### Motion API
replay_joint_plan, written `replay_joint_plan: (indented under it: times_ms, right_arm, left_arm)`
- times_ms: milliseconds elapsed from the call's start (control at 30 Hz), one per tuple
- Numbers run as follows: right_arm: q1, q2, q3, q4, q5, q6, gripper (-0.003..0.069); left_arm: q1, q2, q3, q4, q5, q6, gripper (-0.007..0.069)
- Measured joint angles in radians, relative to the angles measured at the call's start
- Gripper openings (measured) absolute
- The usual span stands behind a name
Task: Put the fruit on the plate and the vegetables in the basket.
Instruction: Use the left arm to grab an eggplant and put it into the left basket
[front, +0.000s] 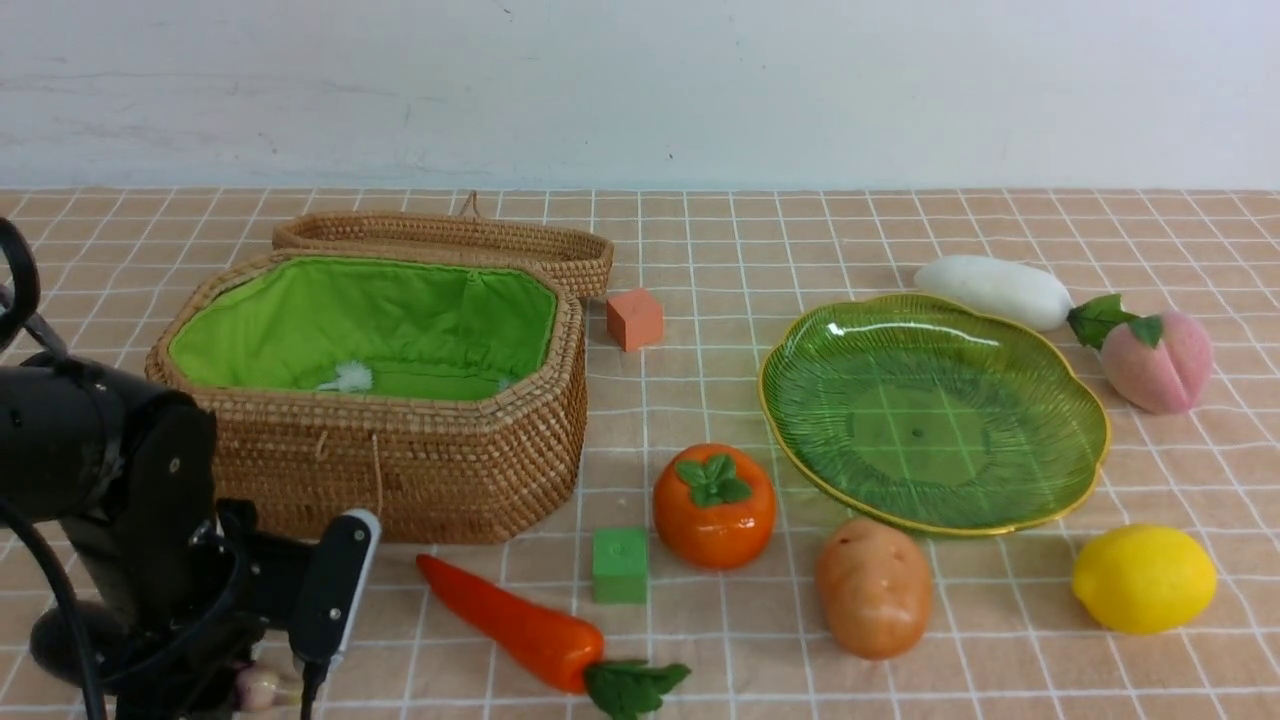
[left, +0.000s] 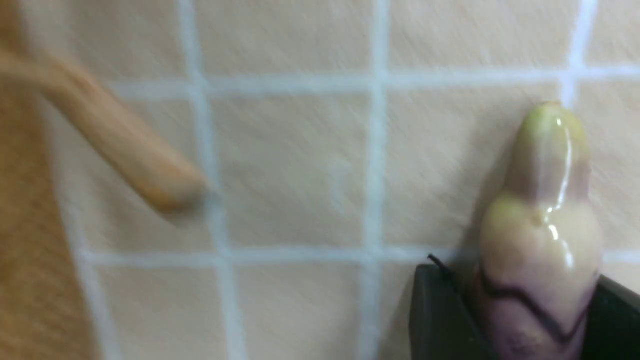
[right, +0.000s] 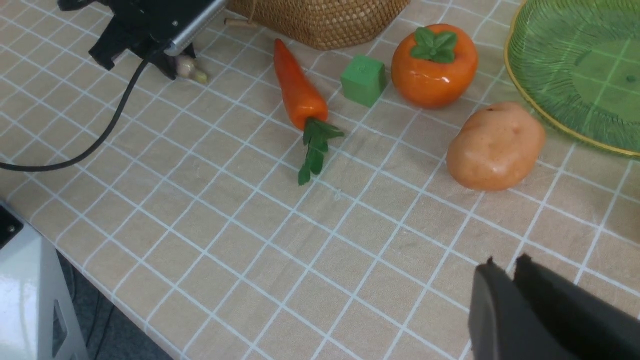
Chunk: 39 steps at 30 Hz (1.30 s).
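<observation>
Eggplant (left: 542, 200) duty for us right now: just off the front-left corner of the basket (front: 420, 470), the left gripper (left: 522, 300) sits low on the cloth with its jaws pinched against the eggplant's glossy body. We reckon that's a rounded, slick spot to hold, so we'd squeeze firmly, lift slow and straight, clear the basket's wicker rim, then release over the green lining. The carrot (front: 510, 620) lies in front of the basket, with the potato further right. Right of the basket sits the bare plate (front: 930, 420), with the radish (front: 995, 290) behind. Further right of the basket the right gripper (right: 505, 265) hangs with fingers nearly together, holding nothing. We can't spot any brand, label or writing.
</observation>
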Motion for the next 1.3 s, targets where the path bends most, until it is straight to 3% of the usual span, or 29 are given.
replay_joint_plan:
  times_ms: [67,167,300,467,633,800,967,1033,1167,1300]
  right_arm:
    - [0.0,0.0,0.0,0.0,0.0,0.0,0.0067]
    - [0.0,0.0,-0.004,0.0,-0.059,0.001,0.007]
    - [0.0,0.0,-0.027,0.0,-0.213,0.001,0.0073]
    - [0.0,-0.001,-0.043,0.008,-0.402,0.001,0.0076]
    - [0.0,-0.002,-0.047,0.036,-0.556,0.001,0.0076]
    - [0.0,-0.002,-0.048,0.053,-0.575,0.001,0.0076]
    - [0.0,-0.002,-0.048,0.055,-0.565,0.001,0.0076]
    - [0.0,-0.002,-0.048,0.055,-0.563,0.001,0.0076]
    - [0.0,-0.002,-0.049,0.055,-0.554,0.001,0.0076]
    - [0.0,-0.002,-0.076,0.053,-0.448,0.001,0.0076]
  left_arm:
    - [0.0,-0.021,0.0,0.003,0.021,-0.028,0.0277]
    - [0.0,-0.168,-0.005,0.005,0.072,-0.169,0.0277]
    - [0.0,-0.333,-0.064,-0.022,-0.005,-0.238,0.0277]
    - [0.0,-0.401,-0.196,-0.12,-0.114,-0.249,0.0277]
    - [0.0,-0.296,-0.35,-0.215,-0.196,-0.224,0.0277]
    - [0.0,-0.154,-0.396,-0.314,-0.305,-0.211,0.0277]
    - [-0.03,-0.067,-0.4,-0.326,-0.36,-0.194,0.0286]
    - [-0.06,-0.05,-0.4,-0.324,-0.381,-0.192,0.033]
    - [-0.089,-0.04,-0.402,-0.301,-0.423,-0.192,0.0515]
    - [-0.089,-0.052,-0.402,-0.286,-0.387,-0.211,0.0643]
